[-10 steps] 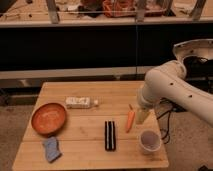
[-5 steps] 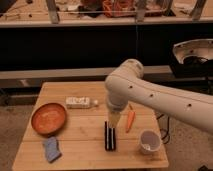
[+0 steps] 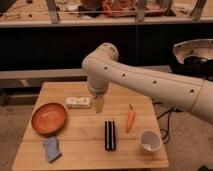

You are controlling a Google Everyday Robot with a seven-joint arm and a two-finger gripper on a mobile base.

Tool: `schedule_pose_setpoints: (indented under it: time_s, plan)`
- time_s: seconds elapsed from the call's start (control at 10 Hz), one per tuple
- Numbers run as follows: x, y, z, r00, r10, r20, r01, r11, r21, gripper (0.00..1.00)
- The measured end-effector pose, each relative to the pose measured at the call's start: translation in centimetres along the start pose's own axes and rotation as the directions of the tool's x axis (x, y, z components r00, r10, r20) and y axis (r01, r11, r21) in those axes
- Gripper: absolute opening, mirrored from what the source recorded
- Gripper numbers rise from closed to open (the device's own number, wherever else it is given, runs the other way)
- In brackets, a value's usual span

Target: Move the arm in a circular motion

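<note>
Behind the wooden surface (image 3: 80, 146) ran a dark panelled wall under a long pale shelf (image 3: 50, 22), cluttered with things too blurred to name, among them something orange-red (image 3: 120, 7). Speckled floor (image 3: 9, 131) showed beside the surface.

At the left end of the surface sat 1 round orange bowl (image 3: 49, 119), and in front of it, near the front edge, lay 1 blue sponge (image 3: 51, 149). To the bowl's right, further back, lay a small white bottle (image 3: 78, 102). Near the middle, 1 black oblong block (image 3: 110, 135) lay lengthwise toward the front edge. Just right of it lay 1 carrot (image 3: 130, 119), slightly tilted, and toward the front right corner stood 1 white cup (image 3: 149, 141), apart from the carrot.

The arm (image 3: 150, 82) came in from the right edge as a thick, glossy white tube dotted with small dark spots, rising leftward to a bulbous joint above the back of the surface, then bending straight down. Its short lower segment ended in the pale beige tool (image 3: 99, 106), which hung just beside the white bottle's right end, well above the wood. I could not tell how far open the tool was, and nothing showed in its hold. At the far right stood a white rounded housing (image 3: 192, 50) with a dark interior, with dark cables (image 3: 167, 120) trailing below.
</note>
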Motion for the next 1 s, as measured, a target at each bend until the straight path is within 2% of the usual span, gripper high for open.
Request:
schedule_pose_setpoints:
  time_s: [0.1,0.3,0.5,0.6,0.8,1.0]
  plan:
    - [1.0,-1.6,0.1,1.0,-0.006,0.006,0.006,1.0,0.01,0.8]
    - [5.2,-4.8,0.3,1.0,0.003,0.012,-0.004,1.0,0.028,0.8]
    - [9.1,-5.3,0.1,1.0,0.026,0.013,-0.027,0.999,0.03,0.8]
    - [12.8,-4.8,-0.2,0.997,0.069,0.014,-0.07,0.997,0.033,0.8]
    - [16.5,-3.4,-0.8,0.991,0.135,0.015,-0.135,0.99,0.037,0.8]
    - [21.2,-0.1,-1.5,0.971,0.237,0.01,-0.237,0.971,0.037,0.8]
